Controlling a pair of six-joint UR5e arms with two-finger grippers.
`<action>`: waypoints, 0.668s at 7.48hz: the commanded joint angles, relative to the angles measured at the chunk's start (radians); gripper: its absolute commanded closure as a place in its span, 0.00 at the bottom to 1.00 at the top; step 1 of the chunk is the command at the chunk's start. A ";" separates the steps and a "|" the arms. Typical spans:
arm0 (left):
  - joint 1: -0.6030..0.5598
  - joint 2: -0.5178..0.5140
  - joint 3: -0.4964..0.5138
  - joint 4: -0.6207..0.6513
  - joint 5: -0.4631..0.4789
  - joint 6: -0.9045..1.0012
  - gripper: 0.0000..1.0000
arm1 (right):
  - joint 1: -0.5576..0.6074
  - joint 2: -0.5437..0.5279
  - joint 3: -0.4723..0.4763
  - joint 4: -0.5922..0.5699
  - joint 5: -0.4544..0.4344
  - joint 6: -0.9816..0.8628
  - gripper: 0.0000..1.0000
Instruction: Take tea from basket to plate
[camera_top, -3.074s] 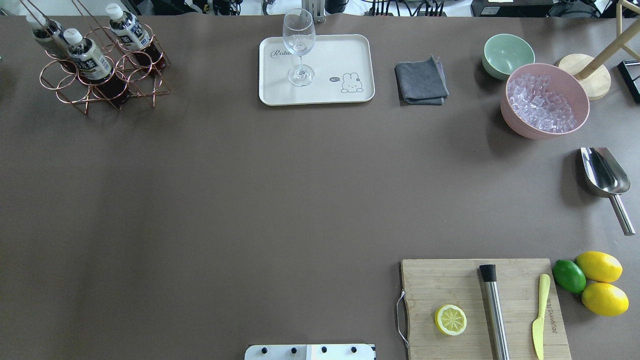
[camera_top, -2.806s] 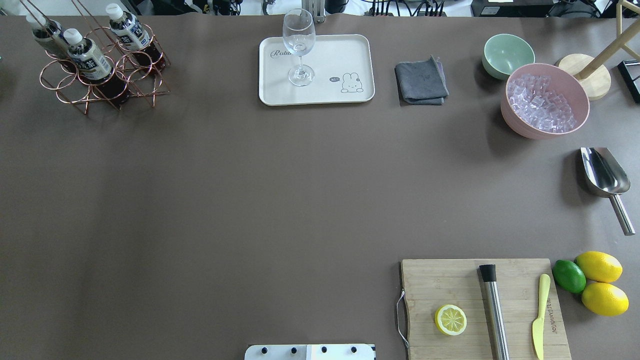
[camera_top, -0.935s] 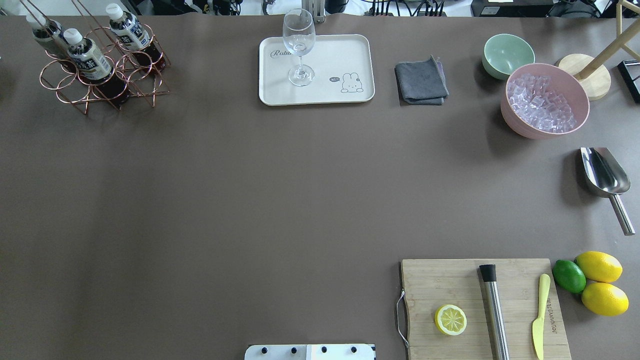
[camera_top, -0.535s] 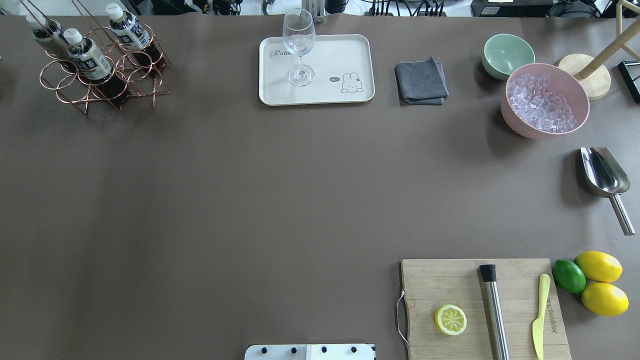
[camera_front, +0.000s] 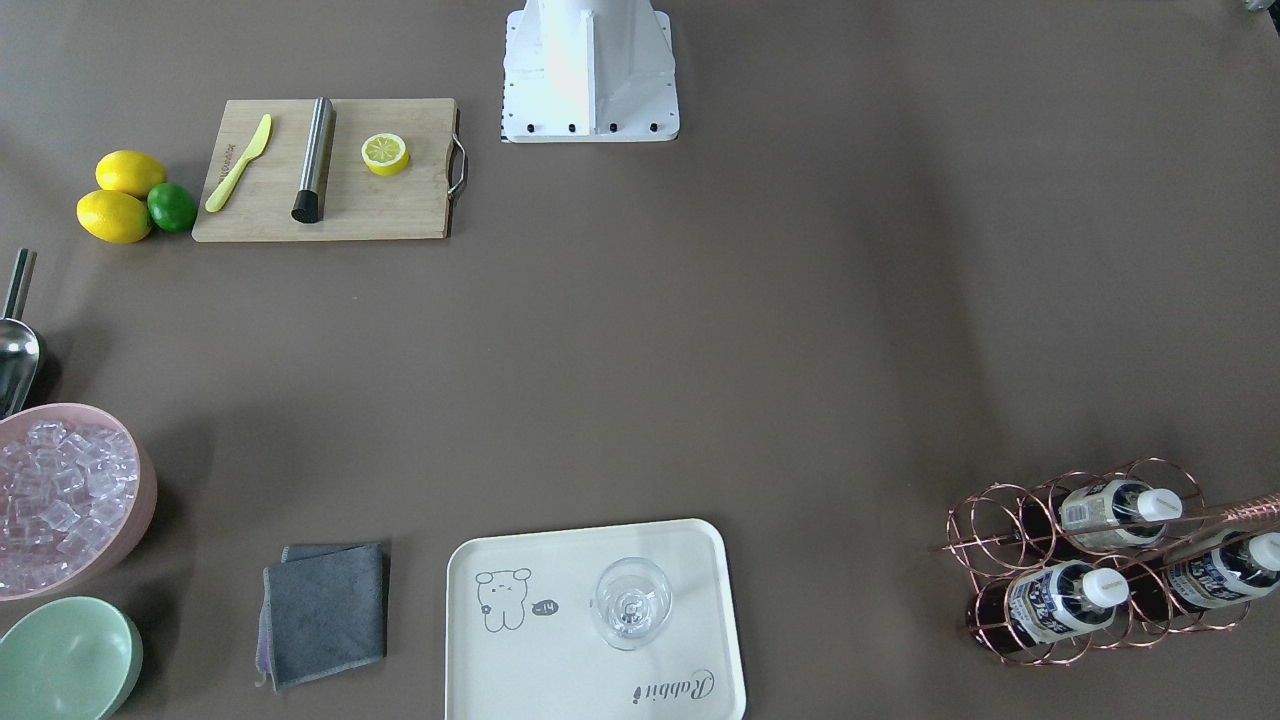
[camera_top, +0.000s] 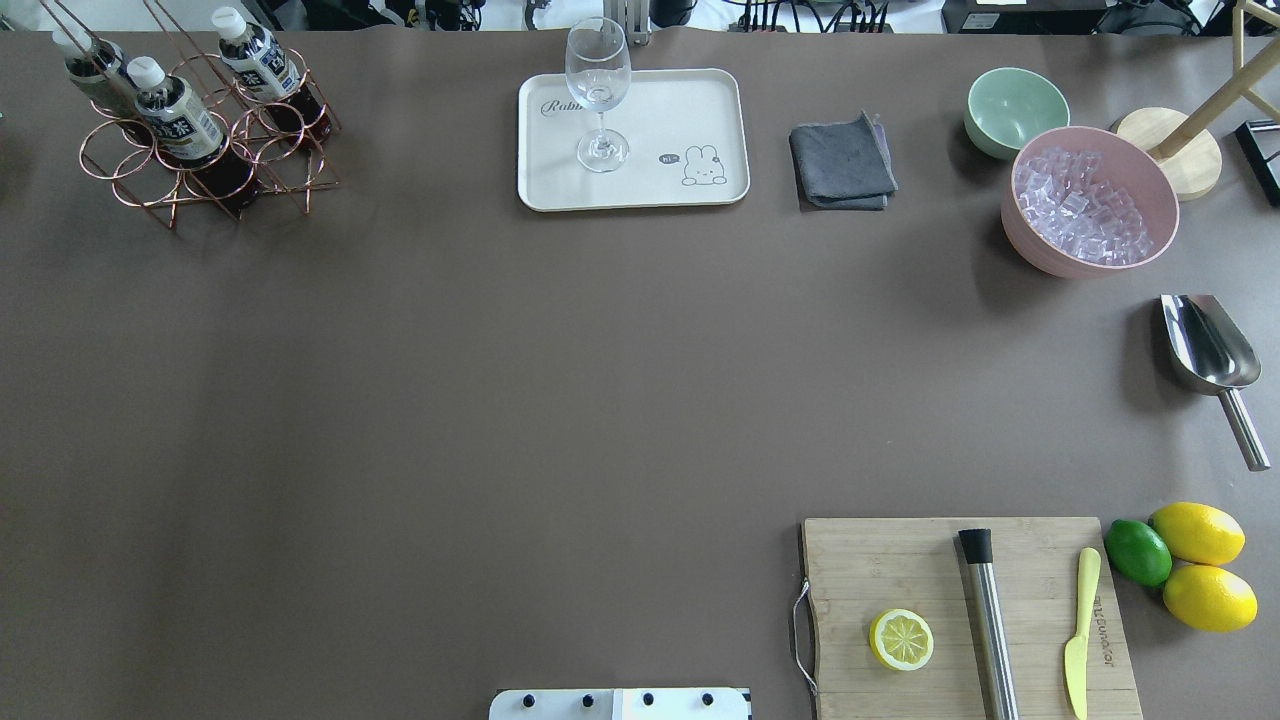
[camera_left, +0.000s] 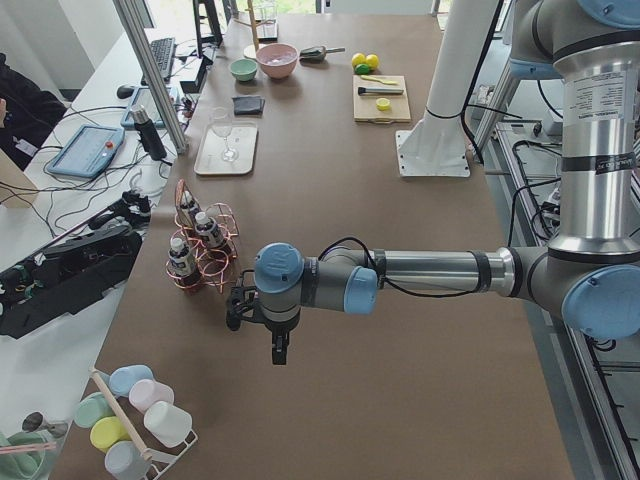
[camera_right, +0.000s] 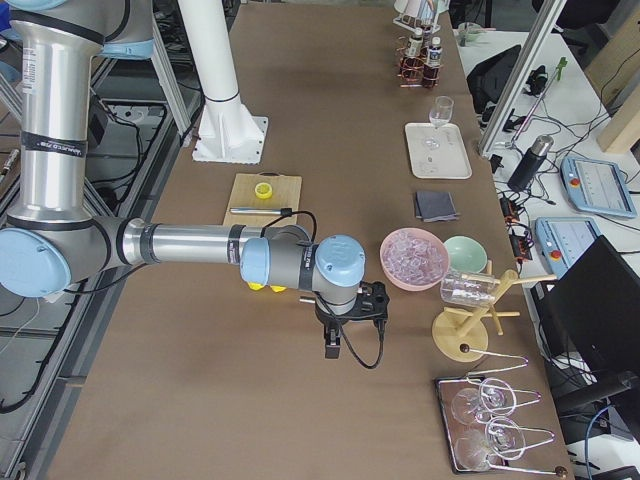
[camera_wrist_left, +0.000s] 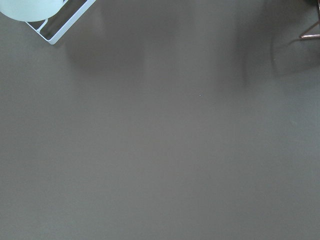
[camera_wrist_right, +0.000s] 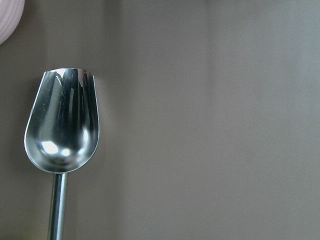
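The left arm's forearm is stretched level above the brown tabletop (camera_top: 500, 400) in the exterior left view. Its wrist is bent so that the left end effector (camera_left: 278, 356) points straight down. It is held above the tabletop, near the copper wire basket (camera_top: 300, 185) but apart from it. Whether its fingers are released or clenched cannot be told, as it is seen only in that side view. The right arm is posed alike in the exterior right view, with its forearm level and the right end effector (camera_right: 332, 348) hanging downward near the pink round bowl (camera_top: 1040, 262). Its state likewise cannot be told. A shiny steel scoop (camera_wrist_right: 62, 125) is seen lying on the tabletop in the right wrist view.

Three small clear plastic tea bottles (camera_top: 180, 118) with white caps and dark brown contents are held upright in the rings of the basket, at the far left corner of the tabletop. The cream rectangular tray with rounded corners (camera_top: 700, 110) is set well apart from the basket, and a clear stemmed wine glass (camera_top: 598, 95) stands upright on it. The pink bowl is filled with clear ice cubes (camera_top: 1080, 205), and a pale green round bowl (camera_top: 1015, 108) is placed just beside it.
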 joint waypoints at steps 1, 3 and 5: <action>-0.002 0.004 0.003 -0.003 0.001 0.002 0.02 | 0.000 -0.001 0.002 0.001 0.003 0.001 0.00; -0.002 0.004 0.002 -0.003 0.001 0.002 0.02 | 0.000 0.001 0.005 -0.001 0.006 0.004 0.00; 0.000 0.002 0.000 0.000 0.002 0.000 0.02 | 0.000 0.002 0.008 0.001 0.008 0.004 0.00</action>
